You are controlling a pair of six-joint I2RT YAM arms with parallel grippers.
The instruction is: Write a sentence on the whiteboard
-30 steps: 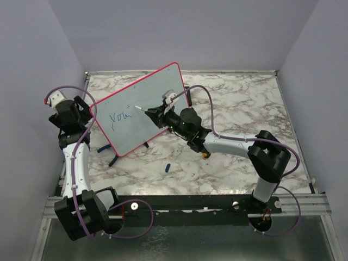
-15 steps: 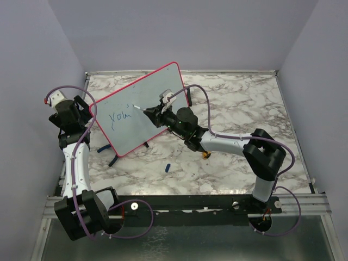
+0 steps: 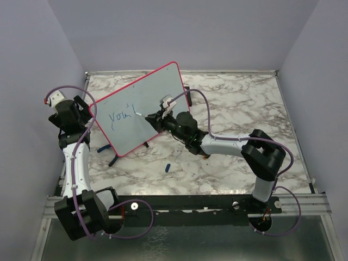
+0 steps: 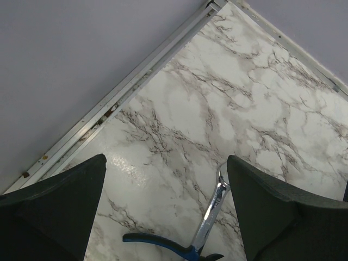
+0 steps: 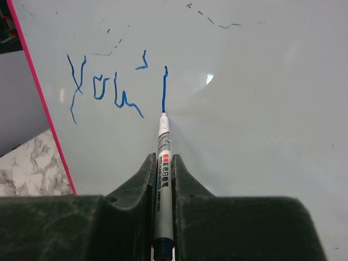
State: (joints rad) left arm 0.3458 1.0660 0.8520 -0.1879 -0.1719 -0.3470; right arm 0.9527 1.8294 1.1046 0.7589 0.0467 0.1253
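The whiteboard point(image 3: 155, 89) with its red-pink frame stands tilted at the table's back left; it fills the right wrist view point(image 5: 261, 81). Blue writing "you'" plus a fresh vertical stroke point(image 5: 165, 87) sits at its left part, also seen in the top view point(image 3: 120, 116). My right gripper point(image 3: 154, 115) point(image 5: 163, 163) is shut on a white marker point(image 5: 163, 179), whose tip touches the board at the bottom of that stroke. My left gripper point(image 3: 81, 117) is open and empty beside the board's left edge, its fingers point(image 4: 60, 206) over bare marble.
Blue-handled pliers point(image 4: 179, 244) lie on the marble under the left gripper, also seen near the board's foot point(image 3: 109, 149). A small blue marker cap point(image 3: 168, 166) lies on the table in front of the board. Grey walls enclose the table.
My right gripper moved down along the board with the marker, drawing a new vertical stroke after the apostrophe. The left arm has not moved.
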